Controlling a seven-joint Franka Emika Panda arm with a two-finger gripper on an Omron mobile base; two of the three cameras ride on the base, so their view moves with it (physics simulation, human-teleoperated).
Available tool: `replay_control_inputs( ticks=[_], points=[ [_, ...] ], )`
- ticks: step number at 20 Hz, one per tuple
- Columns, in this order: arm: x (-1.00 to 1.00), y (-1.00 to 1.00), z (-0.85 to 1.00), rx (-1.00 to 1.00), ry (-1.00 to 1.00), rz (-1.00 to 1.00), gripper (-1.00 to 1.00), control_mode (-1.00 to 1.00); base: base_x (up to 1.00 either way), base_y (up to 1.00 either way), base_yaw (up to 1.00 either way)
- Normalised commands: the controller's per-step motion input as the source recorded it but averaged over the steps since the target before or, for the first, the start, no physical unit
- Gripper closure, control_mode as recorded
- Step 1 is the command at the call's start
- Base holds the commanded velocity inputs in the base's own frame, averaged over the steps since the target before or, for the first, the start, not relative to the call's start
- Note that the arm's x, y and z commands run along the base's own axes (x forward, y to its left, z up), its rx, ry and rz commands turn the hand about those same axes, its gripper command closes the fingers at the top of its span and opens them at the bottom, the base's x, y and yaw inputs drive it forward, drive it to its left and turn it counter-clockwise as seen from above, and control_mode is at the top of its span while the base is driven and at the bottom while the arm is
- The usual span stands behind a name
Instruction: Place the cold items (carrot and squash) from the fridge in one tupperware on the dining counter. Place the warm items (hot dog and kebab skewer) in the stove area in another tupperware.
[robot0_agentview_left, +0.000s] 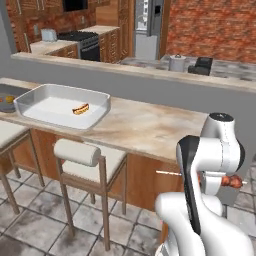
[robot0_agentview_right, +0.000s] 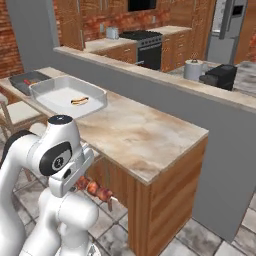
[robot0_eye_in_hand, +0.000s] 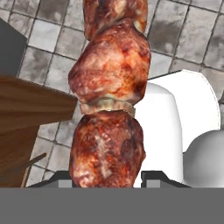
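Gripper (robot0_eye_in_hand: 107, 181) clamps brown meat kebab skewer (robot0_eye_in_hand: 109, 96) low beside wooden counter (robot0_agentview_right: 150, 145); long skewer risks snagging counter edge before white rectangular tupperware (robot0_agentview_left: 35, 100).

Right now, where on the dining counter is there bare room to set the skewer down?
The counter is bare from the tupperware to its right end. The tupperware's floor around the hot dog is free too. The far left is crowded by a dark tray. The kebab skewer sits in the jaws.

The marble-topped bench (robot0_agentview_left: 145, 125) carries a white tupperware (robot0_agentview_left: 30, 102) near its left end. A hot dog (robot0_agentview_left: 80, 108) lies inside it. Just beside the tupperware sits a dark tray (robot0_agentview_right: 20, 82).
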Motion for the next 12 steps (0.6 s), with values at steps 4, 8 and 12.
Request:
replay_control_inputs(
  ticks=[4, 8, 12],
  points=[
    [0.00, 0.00, 0.00, 0.00, 0.00, 0.00, 1.00, 1.00, 0.00, 1.00, -0.28],
    [0.00, 0.00, 0.00, 0.00, 0.00, 0.00, 1.00, 1.00, 0.00, 1.00, -0.27],
    [0.00, 0.00, 0.00, 0.00, 0.00, 0.00, 1.00, 1.00, 0.08, 1.00, -0.25]
  ],
)
